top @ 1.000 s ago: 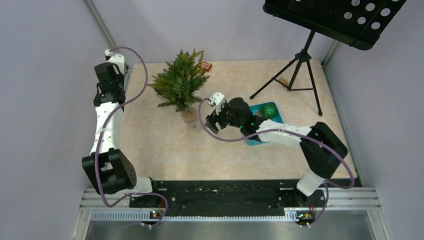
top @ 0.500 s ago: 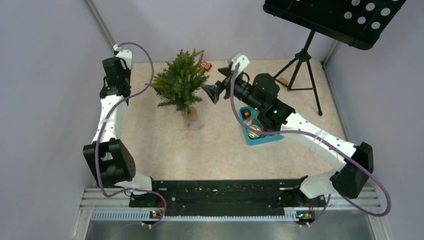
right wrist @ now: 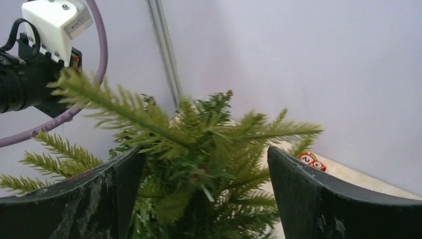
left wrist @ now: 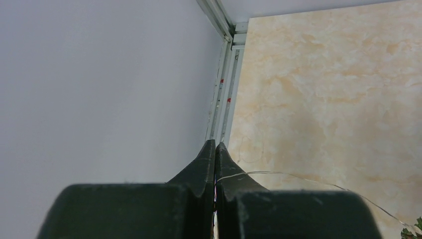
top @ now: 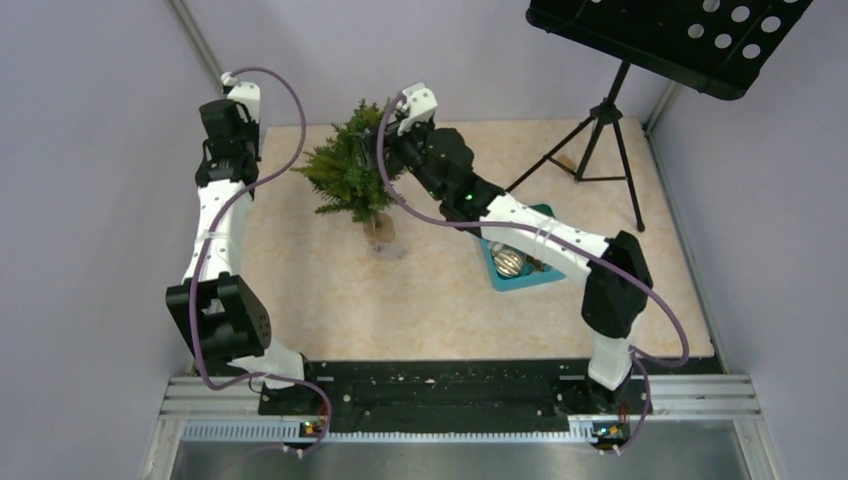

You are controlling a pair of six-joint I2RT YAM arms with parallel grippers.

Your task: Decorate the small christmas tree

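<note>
The small christmas tree [top: 352,172] stands at the back left of the table, with green needle branches and a short brown base. My right gripper [top: 386,150] is open at the tree's upper right side. In the right wrist view the tree's top [right wrist: 199,129] fills the gap between its spread fingers [right wrist: 298,189], and nothing is held in the gripper [right wrist: 205,150]. My left gripper [top: 222,150] is up by the left wall. It is shut [left wrist: 215,144] on a thin wire [left wrist: 298,177] that runs right towards the tree.
A teal tray [top: 548,277] holding a silver ball [top: 510,262] lies right of centre. A black tripod music stand [top: 600,130] stands at the back right. A small red tag [right wrist: 311,160] lies on the table behind the tree. Walls close in on the left, back and right.
My right arm swung from beside the tray up and left to the tree's top, uncovering the tray. My left gripper shifted slightly along the left wall.
</note>
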